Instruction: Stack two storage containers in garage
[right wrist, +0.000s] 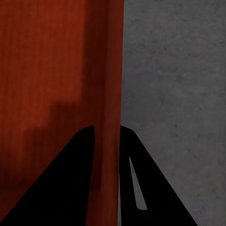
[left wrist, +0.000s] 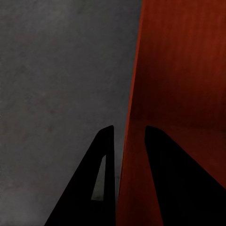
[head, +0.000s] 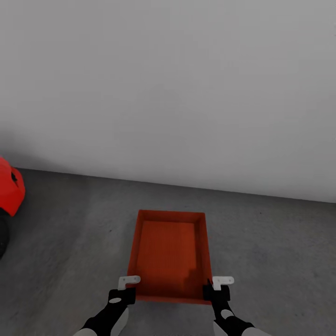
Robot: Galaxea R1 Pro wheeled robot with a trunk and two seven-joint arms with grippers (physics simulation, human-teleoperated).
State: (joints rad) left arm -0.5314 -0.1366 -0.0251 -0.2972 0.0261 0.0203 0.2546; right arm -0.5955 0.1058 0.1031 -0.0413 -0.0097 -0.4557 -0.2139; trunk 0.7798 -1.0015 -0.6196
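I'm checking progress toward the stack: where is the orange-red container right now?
In the head view the orange-red container sits low and centre over the dark grey floor, held at its near corners by the left gripper and right gripper, white wall beyond.

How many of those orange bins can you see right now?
1. The storage container is over the dark grey floor before the white wall, its side walls pinched by the left gripper and right gripper. A second may lie outside the picture.

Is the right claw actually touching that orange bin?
Touching. In the right wrist view the right gripper has one jaw on each side of the storage container's wall, no gap showing.
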